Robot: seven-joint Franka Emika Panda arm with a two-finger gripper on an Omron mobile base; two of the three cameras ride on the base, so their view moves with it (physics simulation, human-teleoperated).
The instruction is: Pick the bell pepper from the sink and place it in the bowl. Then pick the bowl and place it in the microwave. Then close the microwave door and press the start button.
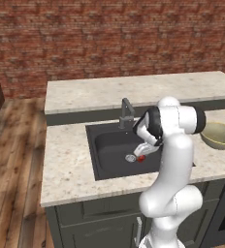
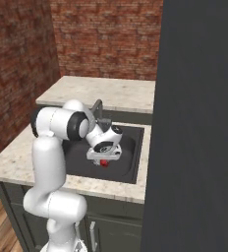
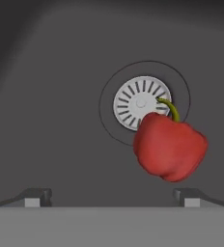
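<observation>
The bell pepper [image 3: 169,147] is small, shiny and red with a green stem. It lies on the floor of the dark sink [image 1: 101,160], touching the round silver drain [image 3: 140,102]. My gripper [image 3: 113,198] hangs open just above it, reaching down into the basin. The pepper sits right of centre ahead of the two fingertips [image 3: 36,197] and nothing is between them. From the base, the pepper [image 1: 141,158] peeks out under my hand [image 1: 146,145], and likewise the pepper [image 2: 104,163] in the right base view. The olive-tan bowl [image 1: 220,134] stands on the counter right of the sink. The microwave is out of view.
A grey angular faucet [image 1: 126,114] rises at the sink's back edge, close to my wrist. A raised speckled counter [image 1: 134,89] runs behind it, below a brick wall. A tall dark panel [image 2: 199,123] blocks the right side of the right base view.
</observation>
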